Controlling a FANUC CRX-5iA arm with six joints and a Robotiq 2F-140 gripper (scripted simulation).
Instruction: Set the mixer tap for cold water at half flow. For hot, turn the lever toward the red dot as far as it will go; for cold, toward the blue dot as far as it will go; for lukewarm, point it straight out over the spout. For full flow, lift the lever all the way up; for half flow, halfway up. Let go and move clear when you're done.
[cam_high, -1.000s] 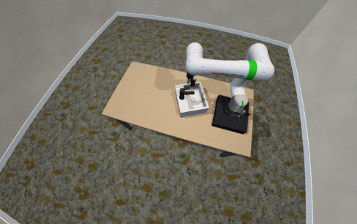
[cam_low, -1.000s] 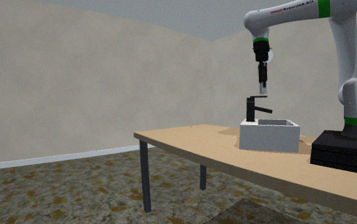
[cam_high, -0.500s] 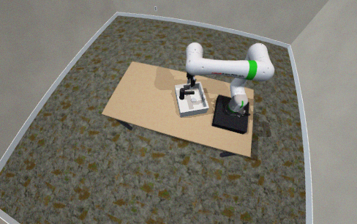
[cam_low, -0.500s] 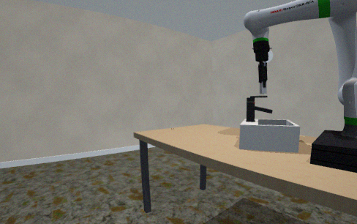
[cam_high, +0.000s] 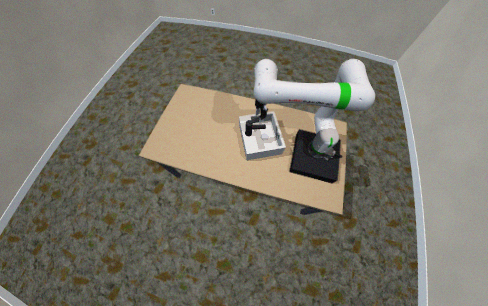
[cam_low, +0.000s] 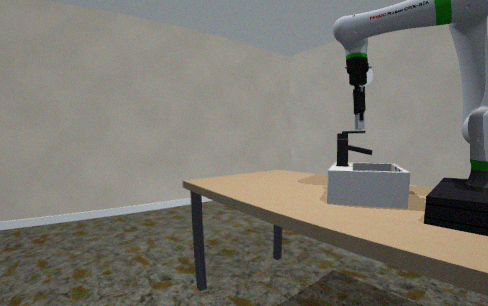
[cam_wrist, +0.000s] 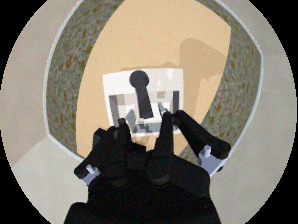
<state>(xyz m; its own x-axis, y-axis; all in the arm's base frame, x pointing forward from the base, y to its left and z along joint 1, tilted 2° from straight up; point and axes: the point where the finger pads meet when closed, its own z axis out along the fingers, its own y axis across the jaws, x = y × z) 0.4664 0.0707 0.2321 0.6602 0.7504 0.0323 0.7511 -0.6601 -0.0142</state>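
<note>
The jaws stand partly open, gripping nothing, pointing straight down just above the tap's lever. The black tap rises from the back rim of a white basin on the bench; nothing is visible inside the basin. The lever lies flat over the spout, its long axis pointing along it, directly beneath the jaws, not yet touched or raised.

A black tap stands at a pale grey basin on the tan bench — the white arm carries green bands and a black end effector, its base black — over a mottled grey-brown floor.
</note>
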